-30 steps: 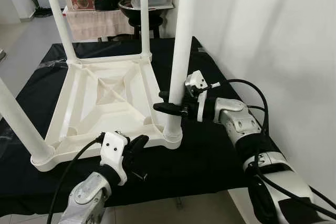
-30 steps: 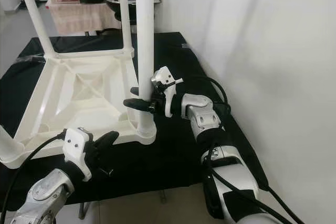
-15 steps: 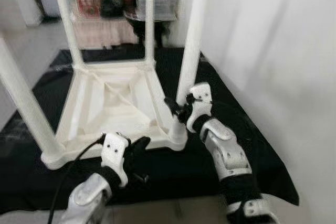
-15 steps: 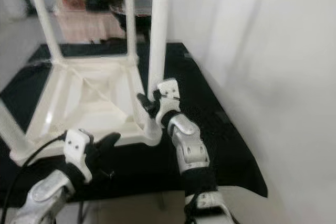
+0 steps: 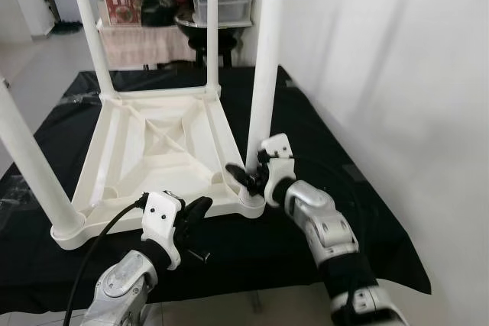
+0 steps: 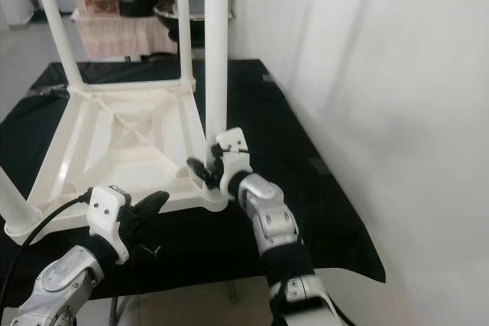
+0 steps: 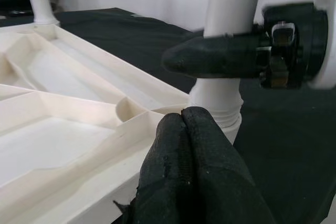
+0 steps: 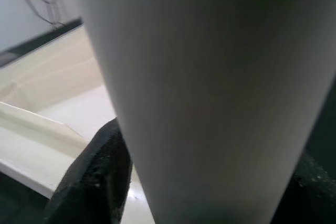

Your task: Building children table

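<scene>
A white children's table (image 5: 153,143) lies upside down on a black cloth (image 5: 328,150), its four legs pointing up. My right gripper (image 5: 249,176) is shut on the near right leg (image 5: 263,74), low down, just above its socket. In the right wrist view that leg (image 8: 210,93) stands between the two black fingers (image 8: 94,177). My left gripper (image 5: 199,208) is shut with nothing in it, at the table top's front rim. The left wrist view has its fingertips (image 7: 184,129) pressed together by the rim (image 7: 79,182), a short way from the leg's base (image 7: 218,103).
A white wall (image 5: 397,74) runs close along the right. Boxes and a dark bowl (image 5: 206,1) stand on furniture behind the cloth. The near left leg (image 5: 27,166) rises at the left edge. The cloth's front edge (image 5: 252,284) is near my arms.
The camera has shifted. My right gripper has turned around the near right leg, low down near its base, with its arm swung in closer. The left gripper has stayed put.
</scene>
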Available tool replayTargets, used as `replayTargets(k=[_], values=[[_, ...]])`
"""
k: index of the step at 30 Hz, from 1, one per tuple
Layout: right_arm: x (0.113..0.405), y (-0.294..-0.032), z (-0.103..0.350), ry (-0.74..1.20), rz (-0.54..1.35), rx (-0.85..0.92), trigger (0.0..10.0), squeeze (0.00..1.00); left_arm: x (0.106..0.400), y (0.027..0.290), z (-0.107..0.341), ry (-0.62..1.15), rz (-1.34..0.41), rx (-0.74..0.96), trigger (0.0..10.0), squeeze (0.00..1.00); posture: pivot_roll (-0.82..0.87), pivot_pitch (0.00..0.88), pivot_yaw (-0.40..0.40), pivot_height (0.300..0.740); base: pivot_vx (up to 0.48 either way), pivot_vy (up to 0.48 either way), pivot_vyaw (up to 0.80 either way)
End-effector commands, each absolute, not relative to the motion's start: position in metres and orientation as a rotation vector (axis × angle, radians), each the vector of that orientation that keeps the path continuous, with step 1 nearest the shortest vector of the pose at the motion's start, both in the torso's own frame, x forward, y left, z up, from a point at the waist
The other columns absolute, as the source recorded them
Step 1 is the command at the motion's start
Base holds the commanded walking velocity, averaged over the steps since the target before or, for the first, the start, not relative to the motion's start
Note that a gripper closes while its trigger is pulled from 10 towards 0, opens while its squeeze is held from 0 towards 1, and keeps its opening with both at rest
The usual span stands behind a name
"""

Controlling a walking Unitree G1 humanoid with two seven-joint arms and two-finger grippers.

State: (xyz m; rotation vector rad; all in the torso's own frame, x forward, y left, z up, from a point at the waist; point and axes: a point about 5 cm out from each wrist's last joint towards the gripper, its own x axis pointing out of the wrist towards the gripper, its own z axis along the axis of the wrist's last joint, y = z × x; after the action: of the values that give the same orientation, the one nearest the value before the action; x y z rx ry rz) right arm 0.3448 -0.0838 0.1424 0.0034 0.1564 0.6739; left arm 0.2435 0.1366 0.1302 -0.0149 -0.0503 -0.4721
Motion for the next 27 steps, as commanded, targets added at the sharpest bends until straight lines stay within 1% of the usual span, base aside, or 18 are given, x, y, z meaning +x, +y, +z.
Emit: replayTargets(k=[1,3,4,5,6,9,11,12,13,14,16,18,20,23,26,27], values=[[0.352,-0.089,0.154,0.141,0.734,-0.088,10.0,1.0,0.245,0.137,0.129,-0.042,-0.477,-0.014,10.0,0.0,0.02,0.0,-0.045,0.74,0.0,0.0,0.0],[0.354,-0.091,0.153,0.153,0.74,-0.12,10.0,1.0,0.245,0.136,0.129,-0.041,-0.477,-0.014,10.0,0.0,0.02,0.0,-0.045,0.74,0.0,0.0,0.0],[0.353,-0.094,0.147,0.237,0.829,-0.211,10.0,0.98,0.245,0.136,0.129,-0.041,-0.478,-0.014,10.0,0.0,0.03,0.0,-0.053,0.74,0.0,0.0,0.0],[0.351,-0.096,0.142,0.301,0.889,-0.264,10.0,0.98,0.245,0.136,0.128,-0.041,-0.479,-0.014,10.0,0.0,0.03,0.0,-0.053,0.74,0.0,0.0,0.0],[0.353,-0.101,0.143,0.338,0.931,-0.258,10.0,0.0,0.245,0.135,0.128,-0.041,-0.479,-0.013,10.0,0.0,0.04,0.0,-0.066,0.74,0.0,0.0,0.0],[0.366,-0.113,0.157,0.326,0.917,-0.212,10.0,0.0,0.244,0.134,0.128,-0.042,-0.476,-0.012,10.0,0.0,0.05,0.0,-0.076,0.74,0.0,0.0,0.0],[0.368,-0.114,0.159,0.327,0.916,-0.208,10.0,0.0,0.244,0.134,0.128,-0.043,-0.474,-0.012,10.0,0.0,0.05,0.0,-0.076,0.74,0.0,0.0,0.0],[0.371,-0.117,0.167,0.267,0.921,-0.166,10.0,0.0,0.243,0.134,0.128,-0.043,-0.469,-0.012,10.0,0.0,0.06,0.0,-0.08,0.74,0.0,0.0,0.0],[0.371,-0.117,0.167,0.267,0.921,-0.166,10.0,0.0,0.243,0.134,0.128,-0.043,-0.469,-0.012,10.0,0.0,0.06,0.0,-0.08,0.74,0.0,0.0,0.0],[0.373,-0.123,0.18,0.168,0.957,-0.106,10.0,0.0,0.242,0.134,0.127,-0.044,-0.464,-0.011,10.0,0.0,0.06,0.0,-0.082,0.74,0.0,0.0,0.0],[0.372,-0.125,0.183,0.136,0.98,-0.09,10.0,0.0,0.242,0.133,0.127,-0.045,-0.462,-0.011,10.0,0.0,0.06,0.0,-0.082,0.74,0.0,0.0,0.0],[0.373,-0.135,0.181,0.15,0.975,-0.125,10.0,0.0,0.241,0.133,0.127,-0.043,-0.465,-0.011,10.0,0.0,0.06,0.0,-0.081,0.74,0.0,0.0,0.0],[0.378,-0.142,0.178,0.191,0.914,-0.132,10.0,0.0,0.241,0.133,0.126,-0.041,-0.468,-0.011,10.0,0.0,0.06,0.0,-0.081,0.74,0.0,0.0,0.0],[0.38,-0.145,0.18,0.205,0.934,-0.059,10.0,0.0,0.241,0.133,0.126,-0.04,-0.47,-0.011,10.0,0.0,0.06,0.0,-0.081,0.74,0.0,0.0,0.0],[0.378,-0.144,0.179,0.209,0.98,-0.048,10.0,0.0,0.241,0.133,0.126,-0.039,-0.471,-0.01,10.0,0.0,0.06,0.0,-0.076,0.74,0.0,0.0,0.0],[0.376,-0.142,0.179,0.215,1.019,-0.033,0.0,0.0,0.241,0.134,0.127,-0.039,-0.47,-0.008,10.0,0.0,0.07,0.0,-0.075,0.74,0.0,0.0,0.0]])
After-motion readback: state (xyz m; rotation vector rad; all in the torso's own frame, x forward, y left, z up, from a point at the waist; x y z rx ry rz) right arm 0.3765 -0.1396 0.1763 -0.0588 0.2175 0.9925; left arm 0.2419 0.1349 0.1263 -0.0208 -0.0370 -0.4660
